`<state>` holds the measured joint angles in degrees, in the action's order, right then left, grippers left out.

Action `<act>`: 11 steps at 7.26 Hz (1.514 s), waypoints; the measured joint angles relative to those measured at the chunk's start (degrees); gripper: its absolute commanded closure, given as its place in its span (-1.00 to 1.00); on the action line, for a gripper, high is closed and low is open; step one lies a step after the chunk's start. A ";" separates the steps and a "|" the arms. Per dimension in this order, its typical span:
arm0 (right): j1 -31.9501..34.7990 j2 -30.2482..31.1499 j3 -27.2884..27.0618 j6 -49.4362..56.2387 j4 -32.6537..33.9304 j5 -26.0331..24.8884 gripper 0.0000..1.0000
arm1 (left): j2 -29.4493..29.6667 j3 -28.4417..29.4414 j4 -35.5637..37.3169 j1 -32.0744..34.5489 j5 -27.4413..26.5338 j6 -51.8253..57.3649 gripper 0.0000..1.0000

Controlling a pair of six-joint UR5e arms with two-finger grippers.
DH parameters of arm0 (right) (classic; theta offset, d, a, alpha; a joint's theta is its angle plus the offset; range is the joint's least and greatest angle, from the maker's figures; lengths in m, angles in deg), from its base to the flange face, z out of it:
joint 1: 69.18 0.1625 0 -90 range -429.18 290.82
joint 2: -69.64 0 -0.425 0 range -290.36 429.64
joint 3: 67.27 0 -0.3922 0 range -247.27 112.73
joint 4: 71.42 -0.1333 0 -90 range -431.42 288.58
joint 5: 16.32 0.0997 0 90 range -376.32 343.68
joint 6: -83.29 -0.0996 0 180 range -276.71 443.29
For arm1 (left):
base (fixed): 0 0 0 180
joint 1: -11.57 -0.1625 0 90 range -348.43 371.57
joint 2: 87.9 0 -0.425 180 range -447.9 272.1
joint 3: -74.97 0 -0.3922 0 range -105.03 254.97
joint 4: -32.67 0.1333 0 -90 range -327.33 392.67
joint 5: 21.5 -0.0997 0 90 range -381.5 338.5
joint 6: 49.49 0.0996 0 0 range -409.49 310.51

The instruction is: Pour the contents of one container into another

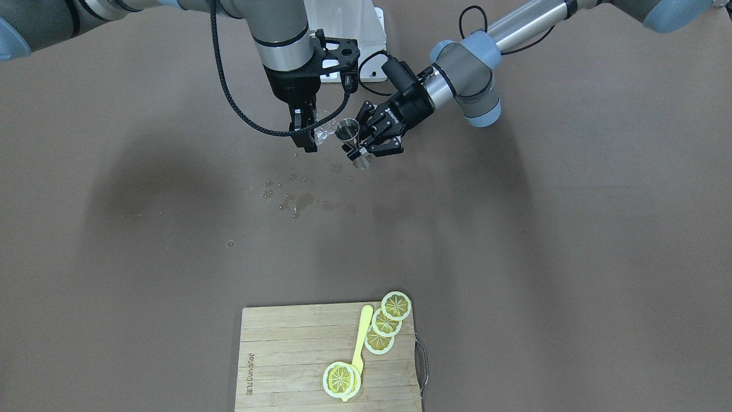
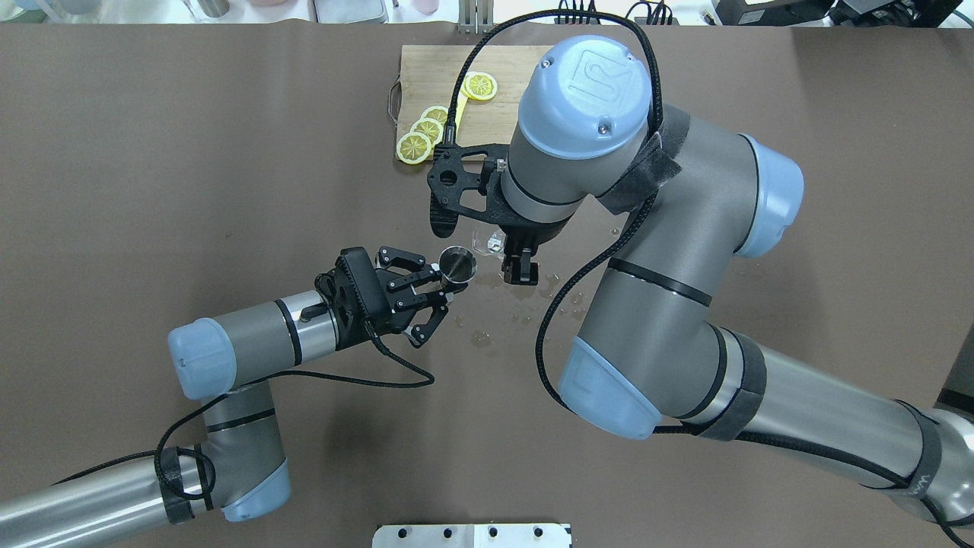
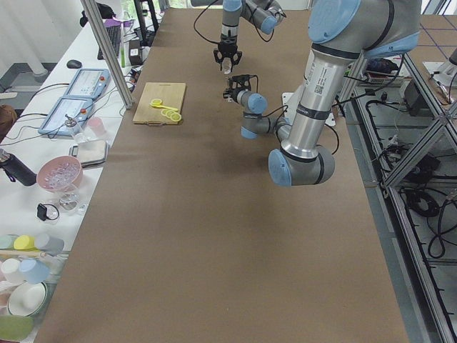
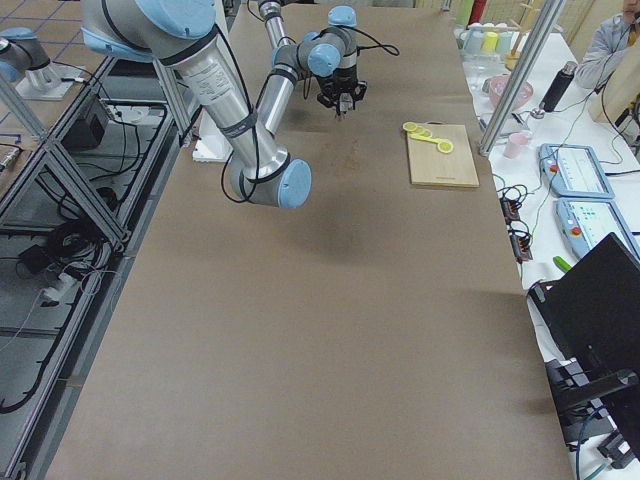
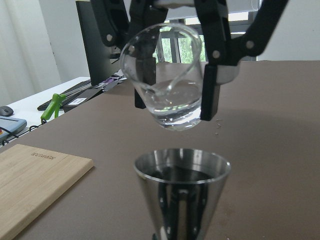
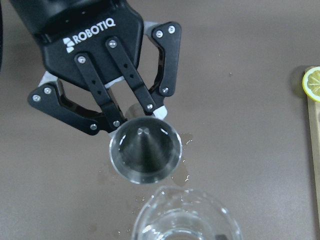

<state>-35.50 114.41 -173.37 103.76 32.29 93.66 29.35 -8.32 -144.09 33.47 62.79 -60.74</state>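
My right gripper [image 1: 311, 134] is shut on the small clear glass cup [image 1: 323, 134], which hangs tilted with a little clear liquid in it [image 5: 167, 80]. Just below and beside it, my left gripper [image 1: 359, 151] is shut on the waist of the steel hourglass jigger [image 1: 347, 130], held upright above the table. The left wrist view has the cup directly over the jigger's open mouth [image 5: 182, 172], apart from it, with no stream showing. From overhead the jigger [image 2: 459, 265] sits next to the cup [image 2: 487, 242]. In the right wrist view the jigger's dark inside [image 6: 145, 150] lies above the cup's rim [image 6: 185, 215].
Wet drops and a small puddle [image 1: 297, 201] lie on the brown table below the grippers. A wooden cutting board [image 1: 286, 343] with lemon slices [image 1: 396, 305] and a yellow spoon [image 1: 360, 337] is at the far edge. A person [image 4: 612, 40] sits beside the side bench.
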 measured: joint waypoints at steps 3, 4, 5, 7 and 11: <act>0.17 0.12 -0.16 0.06 -0.05 -0.02 1.00 | -0.01 0.39 0.06 0.65 0.00 0.00 1.00; 0.21 0.17 -0.26 0.08 -0.08 -0.02 1.00 | -0.01 0.45 0.09 0.67 0.00 0.00 1.00; 0.23 0.20 -0.30 0.09 -0.08 -0.04 1.00 | 0.02 0.47 0.09 0.69 0.00 0.00 1.00; 0.20 0.07 -0.26 0.09 0.11 -0.46 1.00 | 0.07 0.67 0.04 0.69 0.00 0.00 1.00; 0.16 -1.14 -0.35 0.09 4.16 -2.35 1.00 | 0.17 0.78 0.03 0.55 0.00 0.00 1.00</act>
<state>-35.34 113.28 -173.71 103.86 36.45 91.31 29.52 -7.53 -144.06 34.02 62.78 -60.74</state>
